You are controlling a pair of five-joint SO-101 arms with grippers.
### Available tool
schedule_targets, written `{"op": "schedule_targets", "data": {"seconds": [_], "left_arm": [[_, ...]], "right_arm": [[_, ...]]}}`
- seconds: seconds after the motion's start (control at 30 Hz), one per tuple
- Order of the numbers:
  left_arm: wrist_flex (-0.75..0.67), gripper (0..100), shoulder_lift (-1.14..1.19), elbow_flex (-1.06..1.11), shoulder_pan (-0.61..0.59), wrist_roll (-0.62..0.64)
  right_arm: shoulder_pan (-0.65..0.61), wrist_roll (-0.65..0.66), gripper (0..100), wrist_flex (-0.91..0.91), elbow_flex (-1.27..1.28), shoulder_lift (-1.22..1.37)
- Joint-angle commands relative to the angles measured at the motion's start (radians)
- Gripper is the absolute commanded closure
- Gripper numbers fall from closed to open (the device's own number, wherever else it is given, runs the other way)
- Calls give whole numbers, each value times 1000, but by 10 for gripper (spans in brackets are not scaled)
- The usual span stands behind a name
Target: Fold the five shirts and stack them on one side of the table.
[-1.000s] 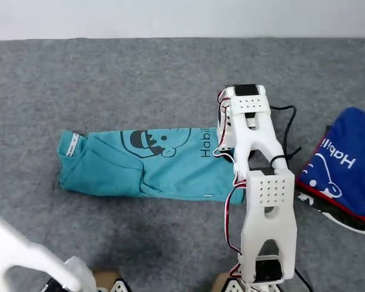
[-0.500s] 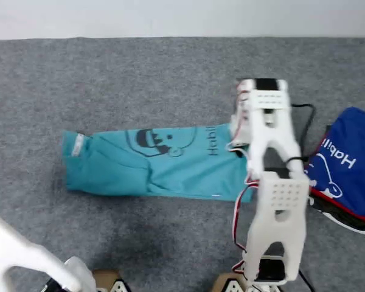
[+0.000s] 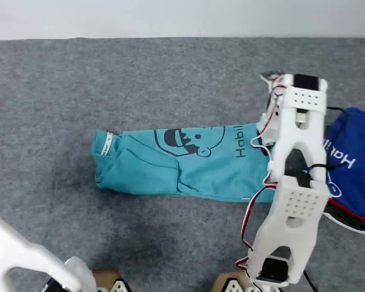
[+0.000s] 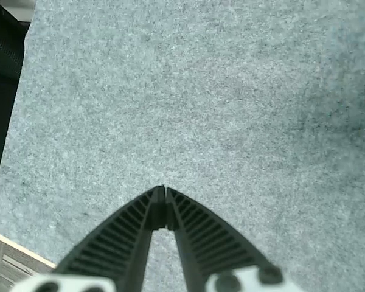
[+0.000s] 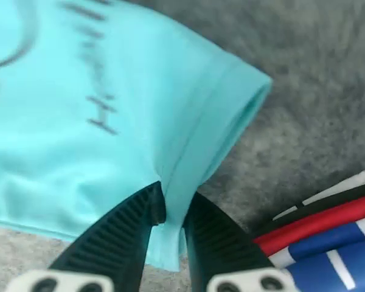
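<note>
Right fingers (image 5: 134, 225) are pinching the teal shirt (image 3: 188, 164) by its hem near the blue shirt (image 3: 356, 152), left fingers (image 4: 194, 231) pressed together over the grey worktop (image 4: 201, 91).

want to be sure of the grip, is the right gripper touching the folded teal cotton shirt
Touching. In the right wrist view the right gripper pinches the hem of the folded teal cotton shirt between its black jaws.
</note>
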Motion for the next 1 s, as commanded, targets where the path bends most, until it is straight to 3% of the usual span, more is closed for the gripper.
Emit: {"op": "schedule_targets", "data": {"seconds": [0.0,0.2,0.4,0.53,0.73,0.97], "left_arm": [[-18,995,-25,-54,23,-18],[-15,995,-28,-56,64,-15],[-17,995,-28,-54,94,-15],[-17,995,-28,-54,95,-15],[-17,995,-28,-54,91,-17],[-12,995,-28,-50,92,-15]], "right_arm": [[-94,14,989,44,38,-154],[-344,3,989,41,198,-349],[-599,-55,989,16,152,-397],[-730,-97,989,-91,133,-397],[-868,-135,988,-285,133,-360],[-905,-135,988,-440,86,-199]]}}
